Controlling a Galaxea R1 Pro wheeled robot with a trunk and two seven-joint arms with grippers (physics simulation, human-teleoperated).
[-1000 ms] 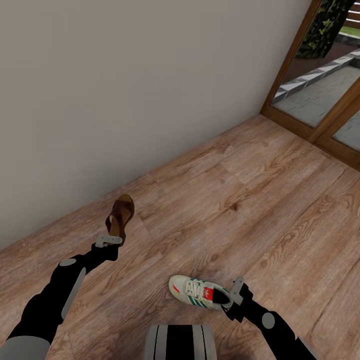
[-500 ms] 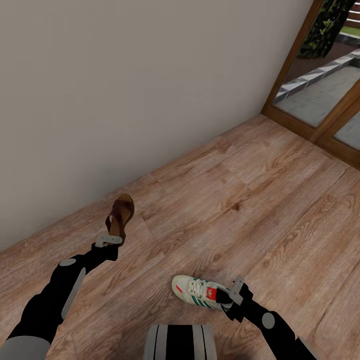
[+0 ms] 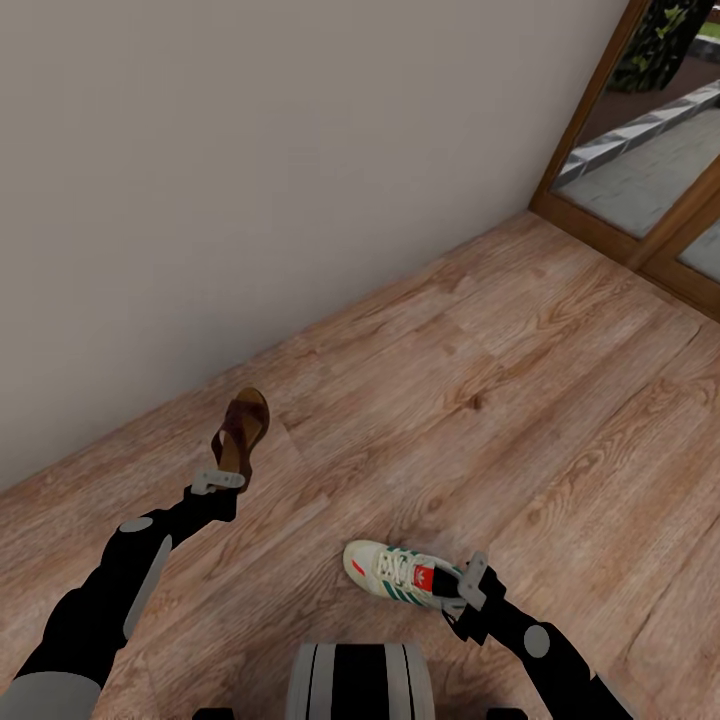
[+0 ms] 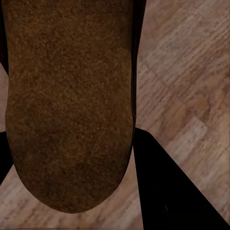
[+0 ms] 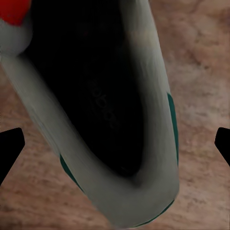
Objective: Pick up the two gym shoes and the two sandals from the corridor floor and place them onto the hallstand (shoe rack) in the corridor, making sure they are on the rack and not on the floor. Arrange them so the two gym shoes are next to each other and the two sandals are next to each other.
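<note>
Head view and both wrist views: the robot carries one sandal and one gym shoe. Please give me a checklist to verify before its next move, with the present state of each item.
1. Sandal gripped by the left hand: ok; in the left wrist view its sole sits between the fingers.
2. Gym shoe gripped by the right hand: cannot tell; in the right wrist view the fingertips stand apart from the heel.
3. Sandal and gym shoe apart from each other: ok; they do not touch.
4. Way to the hallstand known: cannot tell; the head view faces a wall, the corridor floor and a glass door.
</note>
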